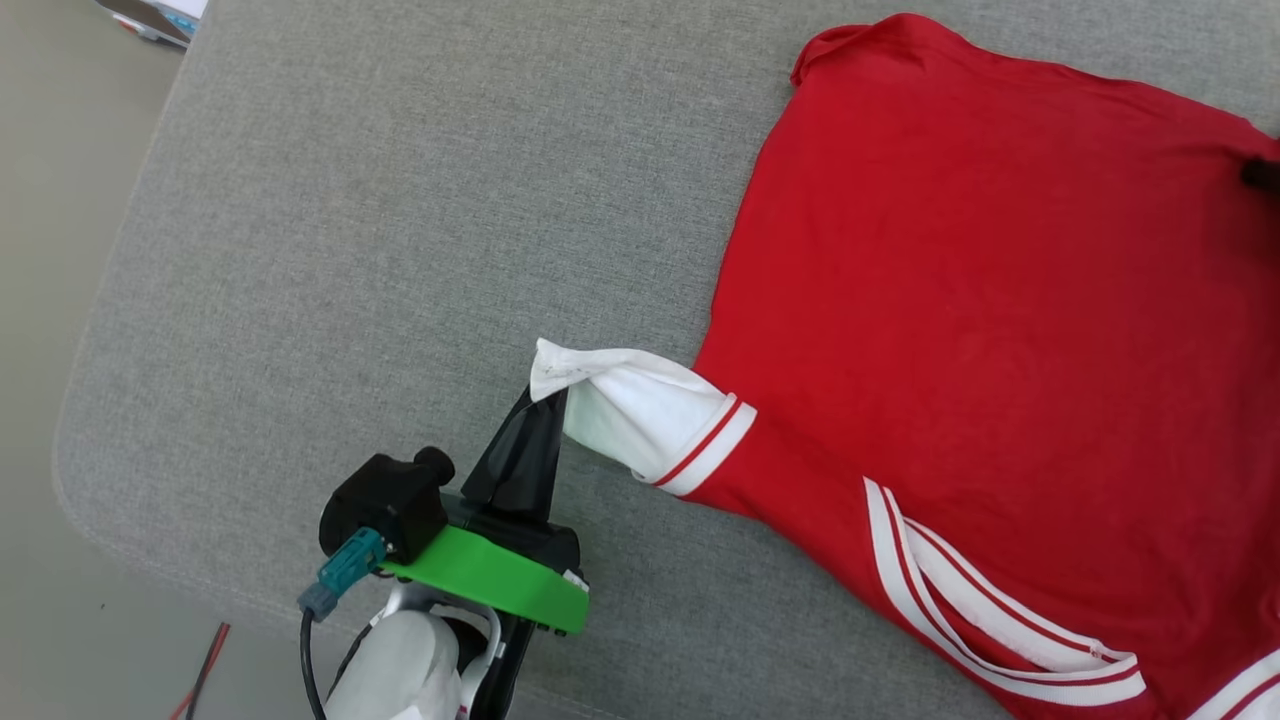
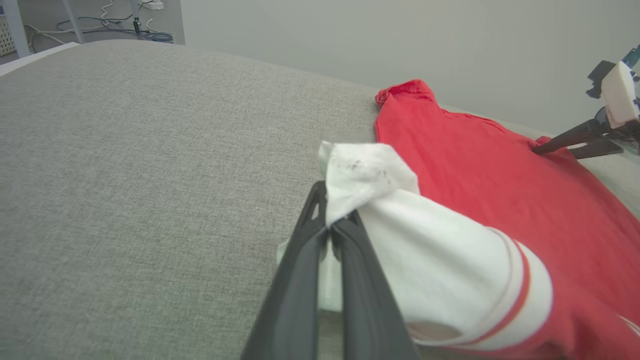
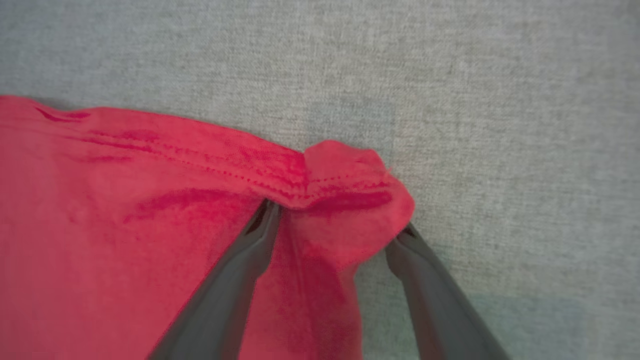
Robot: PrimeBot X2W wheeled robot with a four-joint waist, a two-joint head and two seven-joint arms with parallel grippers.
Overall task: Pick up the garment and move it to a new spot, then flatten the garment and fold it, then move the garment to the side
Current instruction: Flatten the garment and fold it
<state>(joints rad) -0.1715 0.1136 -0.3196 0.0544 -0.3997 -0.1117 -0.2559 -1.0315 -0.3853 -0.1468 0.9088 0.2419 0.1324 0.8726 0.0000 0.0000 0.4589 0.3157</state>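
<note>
The garment, red with white striped trim, lies spread on the grey cushion, back side up. Its white sleeve is pulled out to the left, and my left gripper is shut on the sleeve's tip. In the left wrist view the pinched sleeve bunches above my shut left gripper. My right gripper is open, its two fingers straddling a folded red hem corner at the garment's far edge. The right gripper also shows in the left wrist view, resting low on the cloth.
The grey cushion has bare room left of the garment. Its rounded edge drops to the floor on the left. A flat object lies at the top left, and cables trail on the floor beyond.
</note>
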